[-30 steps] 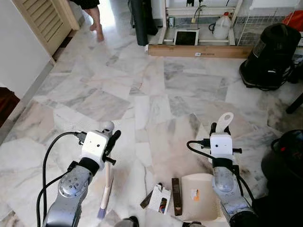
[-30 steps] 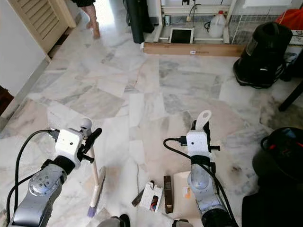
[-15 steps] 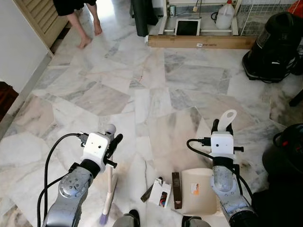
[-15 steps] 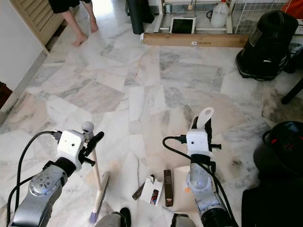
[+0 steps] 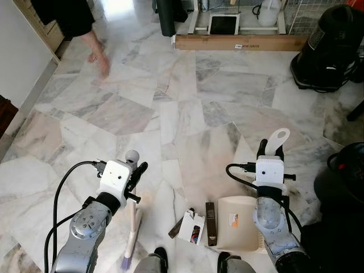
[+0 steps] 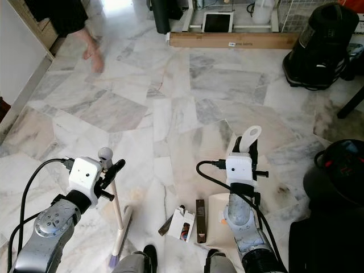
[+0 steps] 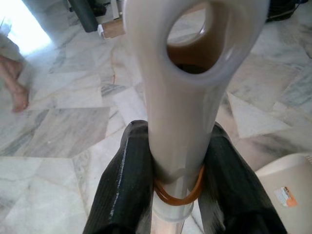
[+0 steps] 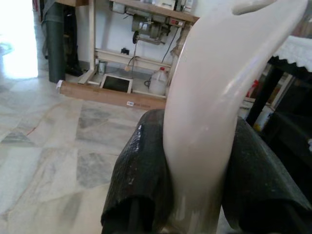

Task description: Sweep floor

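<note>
Both grippers clamped on handles.
Left gripper [image 5: 135,170] pinches broom [image 5: 132,227]; right gripper [image 5: 268,151] pinches dustpan [image 5: 239,230] beside it. Person's foot [image 5: 101,63], blurred, seemingly nearer than before.

Glossy marble floor [image 5: 187,114]; plastic dustpan [image 5: 239,230]

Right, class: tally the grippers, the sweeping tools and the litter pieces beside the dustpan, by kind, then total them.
Grippers: 2 (left gripper, right gripper)
Sweeping tools: 2 (broom, dustpan)
Litter pieces: 3 (white carton, brown bar, dark strip)
Total: 7
</note>
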You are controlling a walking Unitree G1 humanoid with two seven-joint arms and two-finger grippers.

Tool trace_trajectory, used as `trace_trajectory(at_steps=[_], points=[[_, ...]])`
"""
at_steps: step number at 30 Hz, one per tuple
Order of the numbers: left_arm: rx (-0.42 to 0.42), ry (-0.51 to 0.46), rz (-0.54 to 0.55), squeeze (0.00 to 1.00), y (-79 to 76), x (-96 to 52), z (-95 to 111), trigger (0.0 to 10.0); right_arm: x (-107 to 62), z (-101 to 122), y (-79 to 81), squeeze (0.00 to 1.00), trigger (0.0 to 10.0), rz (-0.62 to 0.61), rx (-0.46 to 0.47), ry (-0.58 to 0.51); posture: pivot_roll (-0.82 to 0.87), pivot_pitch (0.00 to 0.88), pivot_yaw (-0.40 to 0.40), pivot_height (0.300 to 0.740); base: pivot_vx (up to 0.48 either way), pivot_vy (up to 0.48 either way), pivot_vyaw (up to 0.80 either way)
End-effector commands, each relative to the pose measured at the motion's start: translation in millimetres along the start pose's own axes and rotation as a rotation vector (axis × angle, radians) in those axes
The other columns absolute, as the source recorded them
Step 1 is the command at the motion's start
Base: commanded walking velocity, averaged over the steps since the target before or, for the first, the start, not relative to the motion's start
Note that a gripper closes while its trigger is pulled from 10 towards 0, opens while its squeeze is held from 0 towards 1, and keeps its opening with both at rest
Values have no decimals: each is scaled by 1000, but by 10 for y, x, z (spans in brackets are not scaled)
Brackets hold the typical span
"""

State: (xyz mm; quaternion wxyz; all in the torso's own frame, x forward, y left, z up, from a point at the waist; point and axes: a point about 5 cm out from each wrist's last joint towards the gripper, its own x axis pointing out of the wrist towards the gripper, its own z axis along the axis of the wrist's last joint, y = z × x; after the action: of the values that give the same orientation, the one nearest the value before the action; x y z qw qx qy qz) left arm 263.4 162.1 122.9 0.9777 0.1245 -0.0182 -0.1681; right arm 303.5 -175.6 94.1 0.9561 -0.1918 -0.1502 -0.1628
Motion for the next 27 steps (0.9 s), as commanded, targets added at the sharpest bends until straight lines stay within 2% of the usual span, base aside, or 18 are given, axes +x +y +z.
trace_trajectory(at_steps=[1,11,16,27], points=[[7,-11,20,0,48,-40,28,10000,-16,11,-24,0,10000,-2,-25,-21,154,318,138,740,0,0,0],[-139,27,26,0,85,-30,-39,10000,-200,-114,192,0,10000,130,37,87,153,316,137,740,0,0,0],[-193,31,9,0,88,-15,-41,10000,-237,-136,222,0,10000,141,56,109,149,309,135,740,0,0,0],[-220,47,-30,0,109,-6,-36,10000,-306,-231,314,0,10000,204,166,222,147,310,132,740,0,0,0]])
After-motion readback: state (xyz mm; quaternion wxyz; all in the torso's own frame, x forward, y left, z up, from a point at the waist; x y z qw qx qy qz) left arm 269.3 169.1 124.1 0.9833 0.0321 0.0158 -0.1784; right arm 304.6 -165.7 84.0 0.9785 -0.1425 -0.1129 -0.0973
